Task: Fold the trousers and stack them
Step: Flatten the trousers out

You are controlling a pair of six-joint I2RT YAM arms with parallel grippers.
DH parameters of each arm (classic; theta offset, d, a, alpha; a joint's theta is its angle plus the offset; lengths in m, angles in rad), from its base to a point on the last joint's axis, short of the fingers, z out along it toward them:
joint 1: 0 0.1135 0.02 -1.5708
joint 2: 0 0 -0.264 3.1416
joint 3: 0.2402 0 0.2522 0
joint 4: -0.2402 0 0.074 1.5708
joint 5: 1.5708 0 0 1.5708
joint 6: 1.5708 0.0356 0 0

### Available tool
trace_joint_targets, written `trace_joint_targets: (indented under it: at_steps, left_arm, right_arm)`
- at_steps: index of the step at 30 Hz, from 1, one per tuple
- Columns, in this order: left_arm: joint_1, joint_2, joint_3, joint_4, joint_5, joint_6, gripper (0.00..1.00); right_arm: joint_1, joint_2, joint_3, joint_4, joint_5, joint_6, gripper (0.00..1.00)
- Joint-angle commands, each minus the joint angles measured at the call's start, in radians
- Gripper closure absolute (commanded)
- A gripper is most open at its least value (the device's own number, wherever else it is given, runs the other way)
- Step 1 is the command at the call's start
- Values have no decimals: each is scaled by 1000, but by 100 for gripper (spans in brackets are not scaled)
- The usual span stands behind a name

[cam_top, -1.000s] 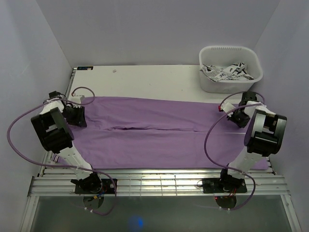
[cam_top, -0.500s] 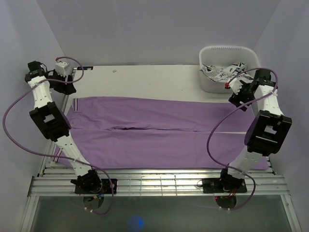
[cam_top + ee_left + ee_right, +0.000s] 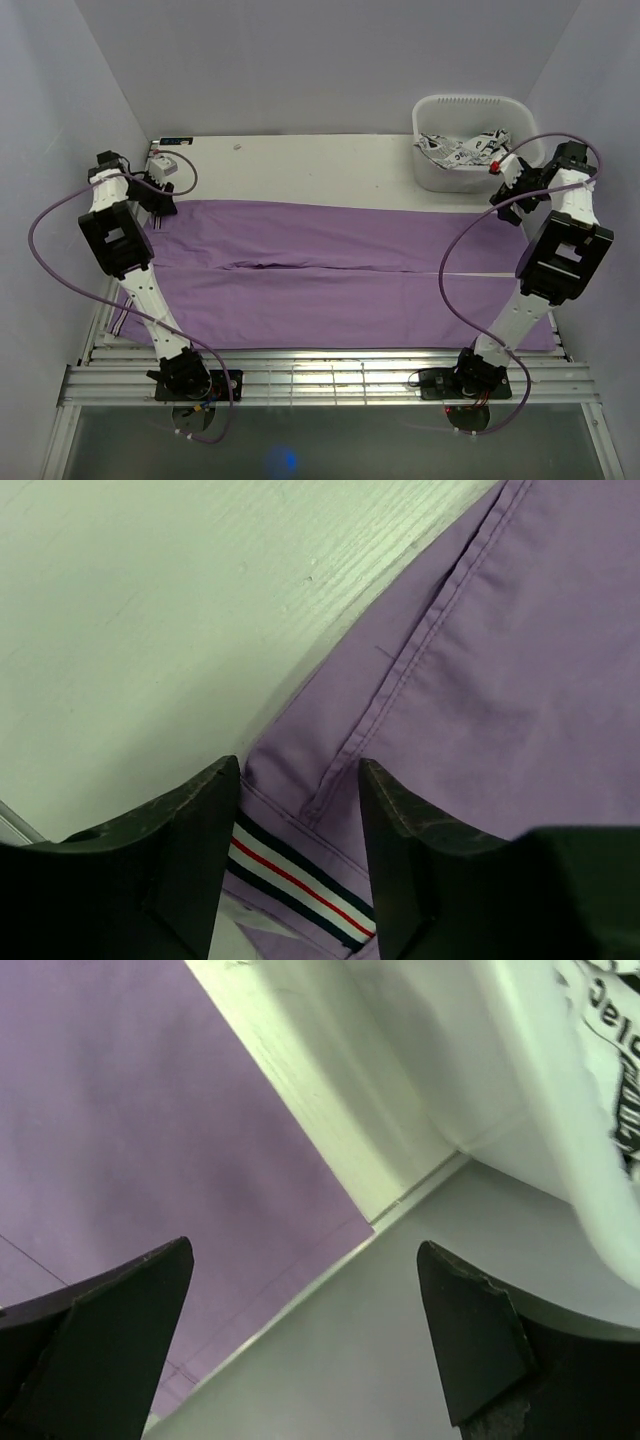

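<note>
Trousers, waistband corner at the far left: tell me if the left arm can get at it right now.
Probably yes. The left gripper hangs open right above the striped waistband corner of the trousers, with nothing between its fingers and the cloth.

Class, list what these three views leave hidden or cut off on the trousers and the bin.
Top view: waist corner of the trousers, hidden under the left end effector.
Left wrist view: striped waistband lining, cut off by the fingers and bottom edge.
Right wrist view: printed cloth in the bin, cut off by the right edge.
</note>
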Motion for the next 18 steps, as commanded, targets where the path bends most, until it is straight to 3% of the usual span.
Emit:
trace_joint_targets:
  at_steps: [1, 7, 14, 18]
  left_arm:
    - [-12, -22, -71, 7, -45, 95, 40]
    - [-15, -99, -221, 56, -47, 144, 46]
    - [-15, -120, -253, 56, -49, 152, 45]
    - [-15, -125, -256, 61, -52, 152, 45]
  right_arm:
    - [-33, 46, 92, -35, -102, -33, 2]
    - [-49, 111, 135, -37, -144, -52, 3]
    - [-69, 209, 195, -23, -210, 61, 5]
    - [-81, 179, 94, 133, -222, 165, 6]
